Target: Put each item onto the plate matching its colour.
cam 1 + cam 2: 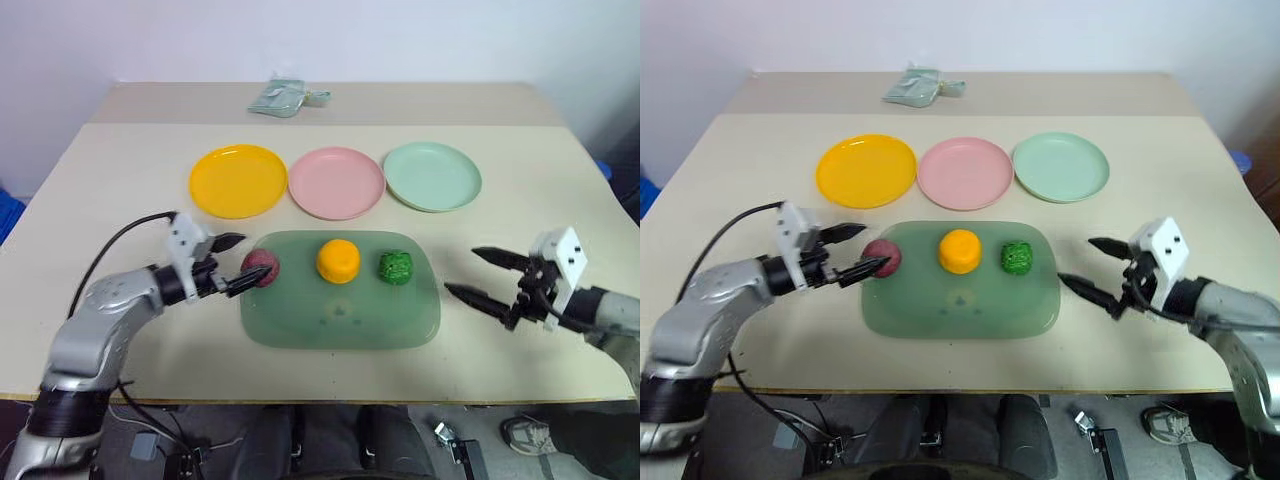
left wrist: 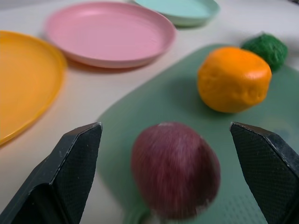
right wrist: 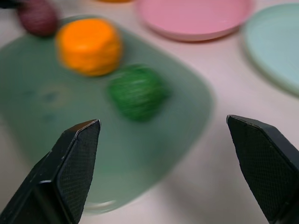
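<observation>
So the green tray sits mid-table and I'll place everything off that. Three plates line up just past its far edge: yellow-orange plate off the far left corner, pink plate straight behind the middle, mint plate off the far right corner, all three bare. Plenty of open tabletop to the left and right of the tray and between it and the near table edge; a crumpled greenish packet lies way back beyond the plates. On the tray's far half, in a row: maroon fruit right at the left rim, orange one in the middle, bumpy green one to the right. Left gripper is at the tray's left edge, fingers spread wide on either side of the maroon fruit, not pinching it as far as I can tell. Right gripper hangs just off the tray's right edge, also wide apart, holding nothing.
</observation>
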Motion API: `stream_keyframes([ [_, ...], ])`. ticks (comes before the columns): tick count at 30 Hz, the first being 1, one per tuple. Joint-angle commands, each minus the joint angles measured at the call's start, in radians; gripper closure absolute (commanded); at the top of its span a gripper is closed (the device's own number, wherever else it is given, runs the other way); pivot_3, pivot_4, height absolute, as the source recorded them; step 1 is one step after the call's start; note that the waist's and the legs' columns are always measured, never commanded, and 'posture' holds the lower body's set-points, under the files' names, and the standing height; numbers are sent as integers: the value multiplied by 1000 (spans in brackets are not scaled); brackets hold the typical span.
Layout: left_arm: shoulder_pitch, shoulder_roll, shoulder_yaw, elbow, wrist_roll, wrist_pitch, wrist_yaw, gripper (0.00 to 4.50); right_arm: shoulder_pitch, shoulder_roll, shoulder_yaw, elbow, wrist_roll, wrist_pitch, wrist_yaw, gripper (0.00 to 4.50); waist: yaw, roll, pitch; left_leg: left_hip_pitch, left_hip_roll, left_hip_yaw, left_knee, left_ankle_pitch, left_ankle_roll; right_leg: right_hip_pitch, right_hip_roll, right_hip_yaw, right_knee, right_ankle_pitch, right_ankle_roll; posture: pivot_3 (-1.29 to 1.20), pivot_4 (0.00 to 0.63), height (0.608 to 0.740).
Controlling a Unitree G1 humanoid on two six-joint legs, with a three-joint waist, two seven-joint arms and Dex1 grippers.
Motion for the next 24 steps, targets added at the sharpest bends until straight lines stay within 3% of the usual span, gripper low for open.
stream_keyframes([
  [1, -30, 9, -11, 25, 17, -34, -50, 0, 21, 13, -36, -53, 19, -6, -25, 87, -3, 0, 0, 0, 0, 0, 0, 0, 0, 0, 0, 0, 0, 0, 0, 0, 150, 740],
  [14, 4, 47, -40, 41, 104, -9, -63, 0, -6, 50, 57, -50, 4, -36, -44, 87, 1, 0, 0, 0, 0, -1, 1, 0, 0, 0, 0, 0, 0, 0, 0, 0, 150, 740],
  [17, 2, 37, -51, 47, 122, -12, -52, 874, -10, 49, 70, -36, 2, -50, -33, 0, 1, 0, 0, 0, 0, -1, 1, 0, 0, 0, 0, 0, 0, 0, 0, 0, 150, 740],
  [20, -22, 12, -45, 37, 105, -1, -38, 2097, -8, 44, 70, -23, -2, -67, -19, 0, 2, -1, 0, 0, 0, -1, 1, 0, 0, 0, 0, 0, 0, 0, 0, 0, 150, 740],
  [24, -160, -66, -34, 115, 136, -46, 40, 2171, -8, 41, 66, -5, -8, -86, -5, 0, 11, -1, 0, 0, 0, -2, 4, 0, 1, 2, 1, -1, 1, 0, 0, 0, 150, 740],
])
